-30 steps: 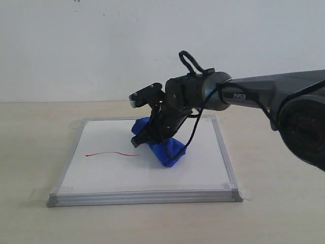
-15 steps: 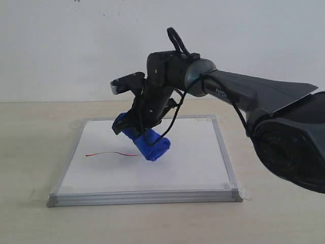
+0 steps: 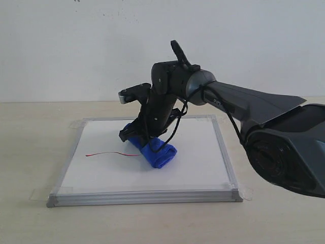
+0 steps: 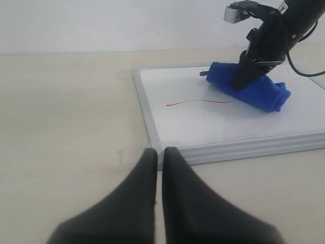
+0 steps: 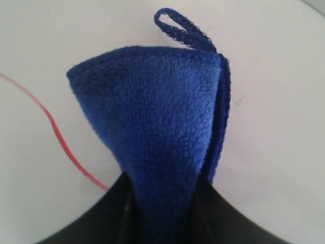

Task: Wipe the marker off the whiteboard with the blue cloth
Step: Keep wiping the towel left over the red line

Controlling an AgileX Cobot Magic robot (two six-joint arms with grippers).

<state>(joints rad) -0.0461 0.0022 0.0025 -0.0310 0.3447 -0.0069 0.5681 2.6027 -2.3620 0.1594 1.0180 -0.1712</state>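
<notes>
The whiteboard (image 3: 188, 170) lies flat on the table, silver-framed. A thin wavy red marker line (image 3: 109, 153) crosses its left half. My right gripper (image 3: 144, 140) is shut on the rolled blue cloth (image 3: 158, 152), which rests on the board just right of the line's right end. In the right wrist view the blue cloth (image 5: 162, 132) is pinched in the right gripper (image 5: 162, 195), with the marker line (image 5: 61, 142) beside it. From the left wrist camera, the left gripper (image 4: 159, 152) is shut with nothing in it, off the whiteboard (image 4: 238, 122) near its corner; the cloth (image 4: 254, 89) and marker line (image 4: 198, 101) show beyond.
The pale wooden table (image 3: 30, 152) surrounds the board. Clear tape tabs (image 3: 38, 194) hold its corners. A white wall stands behind. The right arm (image 3: 254, 101) reaches in from the right over the board's far side.
The right gripper swung the cloth up and left, then came back down; the cloth now lies on the board close to the line's right end.
</notes>
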